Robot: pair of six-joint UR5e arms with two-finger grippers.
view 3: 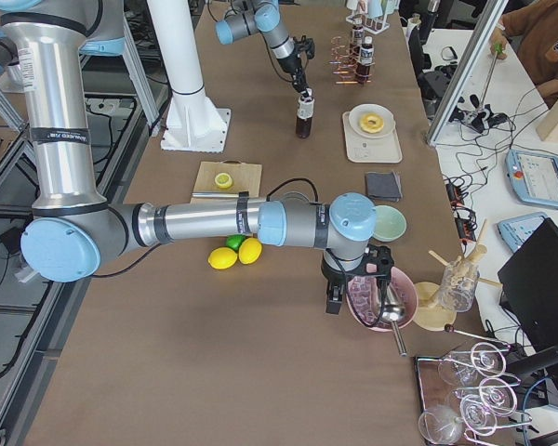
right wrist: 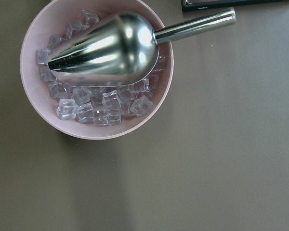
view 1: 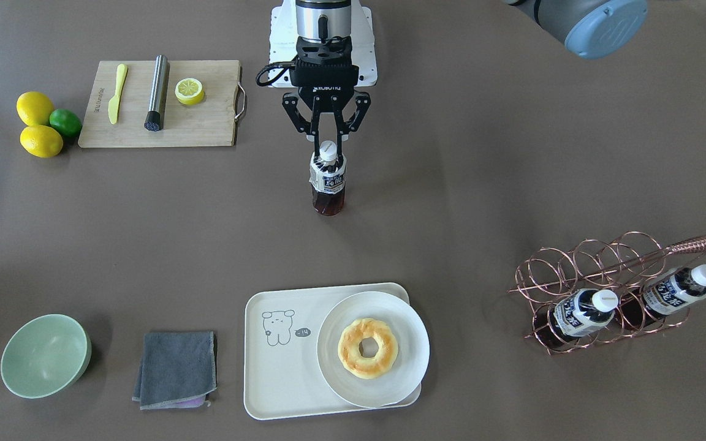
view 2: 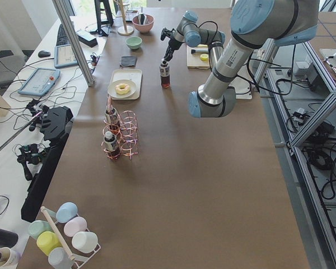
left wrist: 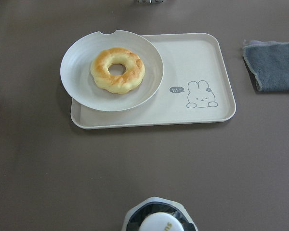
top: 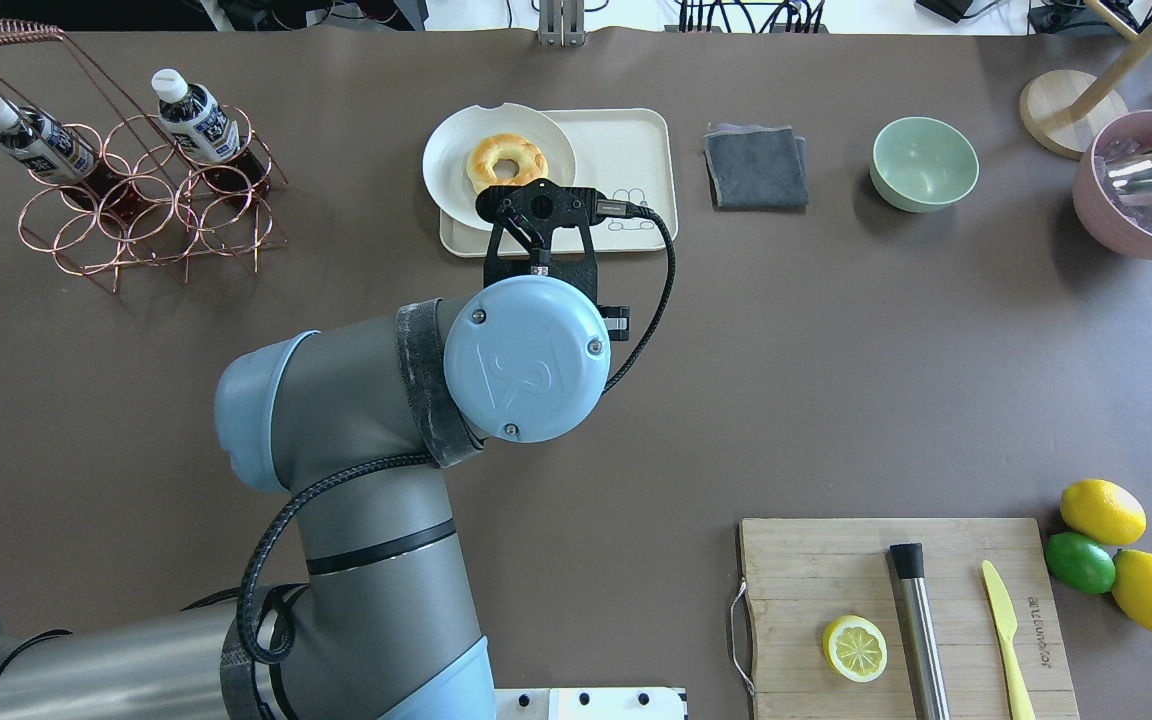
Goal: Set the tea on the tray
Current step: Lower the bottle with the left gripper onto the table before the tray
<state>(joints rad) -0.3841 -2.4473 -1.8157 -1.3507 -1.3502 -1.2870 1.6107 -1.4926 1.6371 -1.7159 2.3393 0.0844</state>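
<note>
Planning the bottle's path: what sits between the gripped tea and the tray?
Nothing: bare table between the tea in the left gripper and the tray, in the front-facing view.

Long brown tabletop (view 2: 173,185). White side desk (view 2: 14,112) along one long edge, cable clutter. Aluminium frame post (view 2: 75,42) there. Grey floor (view 2: 330,235) beyond opposite edge. Even light.

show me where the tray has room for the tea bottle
The tray is bare around the rabbit drawing, between the plate and the rim beside the grey cloth. The other half is crowded: the plate covers it, overhanging the rim.
</note>
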